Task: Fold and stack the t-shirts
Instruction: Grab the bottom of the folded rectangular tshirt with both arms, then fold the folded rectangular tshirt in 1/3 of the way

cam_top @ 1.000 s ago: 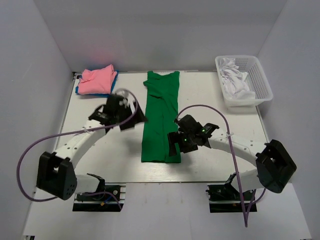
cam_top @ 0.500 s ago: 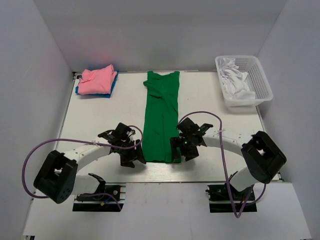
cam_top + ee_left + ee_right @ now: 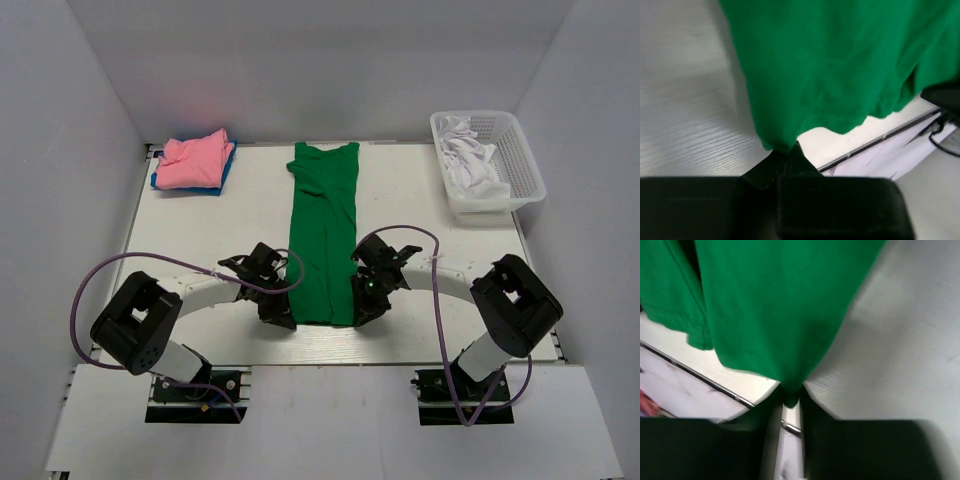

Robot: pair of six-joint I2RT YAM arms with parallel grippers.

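Note:
A bright green t-shirt (image 3: 322, 235) lies folded into a long narrow strip down the middle of the table, collar at the far end. My left gripper (image 3: 284, 316) is shut on its near left hem corner (image 3: 777, 142). My right gripper (image 3: 362, 312) is shut on the near right hem corner (image 3: 790, 390), green cloth pinched between the fingers. A pink t-shirt (image 3: 194, 160) lies folded on top of a blue one (image 3: 222, 175) at the far left. White t-shirts (image 3: 470, 160) lie crumpled in the basket.
The white mesh basket (image 3: 520, 165) stands at the far right corner. The table's near edge (image 3: 320, 360) runs just below both grippers. Purple cables loop from each arm over the table.
Both arms swept toward the near end of the green shirt and dropped to the table. Both grippers went from open to shut on the hem corners.

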